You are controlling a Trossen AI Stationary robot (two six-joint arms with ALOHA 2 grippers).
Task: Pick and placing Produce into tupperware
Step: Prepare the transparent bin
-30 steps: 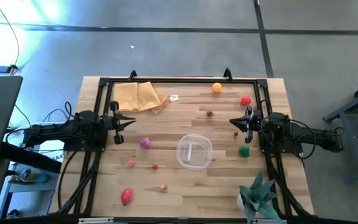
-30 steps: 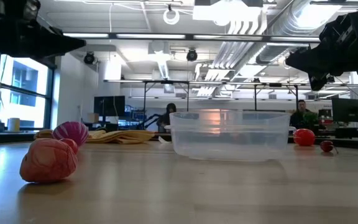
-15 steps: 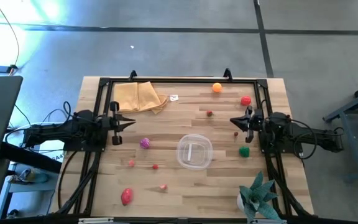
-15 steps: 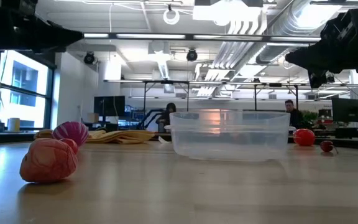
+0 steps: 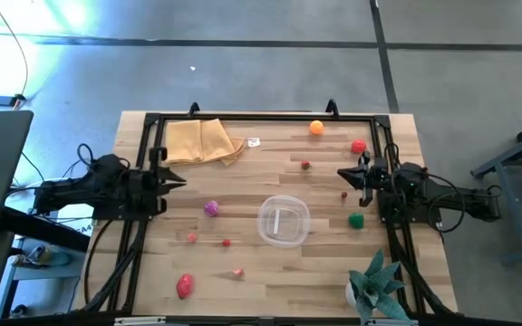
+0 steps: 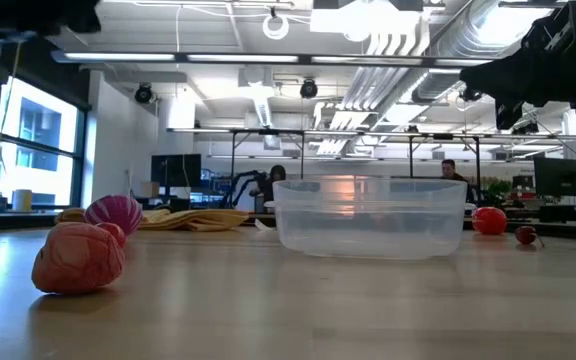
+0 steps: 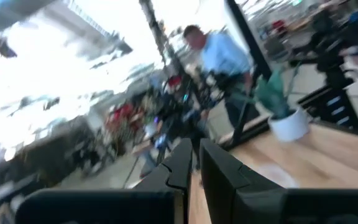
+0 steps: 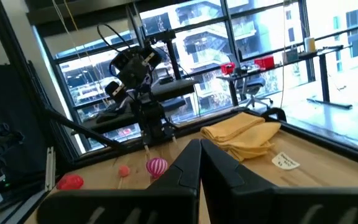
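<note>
- While the tupperware [image 5: 285, 221] sits mid-desk [image 5: 270, 281] with nothing in it, produce lies scattered around.
- Left claw [image 5: 176, 177]: clenched, holding nothing, at the left edge.
- Right claw [image 5: 343, 175]: clenched, holding nothing, at the right edge.

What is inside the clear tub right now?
No produce shows inside the tupperware; only its clear bottom with a pale glare shows from above. The low view, through its wall, shows no fruit either.

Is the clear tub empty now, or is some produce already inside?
Empty: the tub shows only bare plastic from above, and the low view shows nothing inside.
</note>
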